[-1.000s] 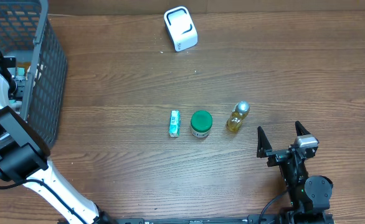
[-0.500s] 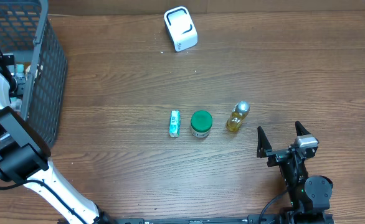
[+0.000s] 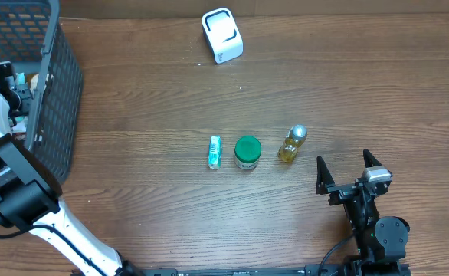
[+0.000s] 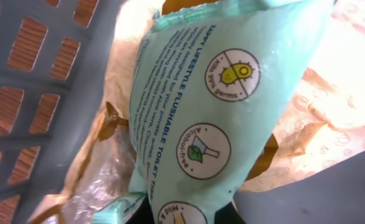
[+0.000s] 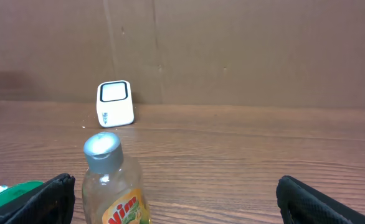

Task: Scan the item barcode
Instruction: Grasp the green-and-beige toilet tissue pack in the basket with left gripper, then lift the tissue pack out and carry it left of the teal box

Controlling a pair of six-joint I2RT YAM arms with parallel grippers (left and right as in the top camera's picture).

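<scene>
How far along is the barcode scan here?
Done: tube, jar and bottle lie on the table; scanned or not, cannot tell. In hand: left gripper shut on a wipes pack in the basket. Remaining: lift it to the scanner. Right gripper open, idle.

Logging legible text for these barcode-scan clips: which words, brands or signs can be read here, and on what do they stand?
"...APPY LIFESTYLE FLUSHABLE TOILET T...": mint pouch, cut off at both ends.
"Kills germs", "Alcohol-free": round badges on that pouch.
"Vim": yellow bottle, on its label.
Too small or blurred to read: the pouch's fine print and its lowest badge, the marks on the white scanner, and the small tube.
</scene>
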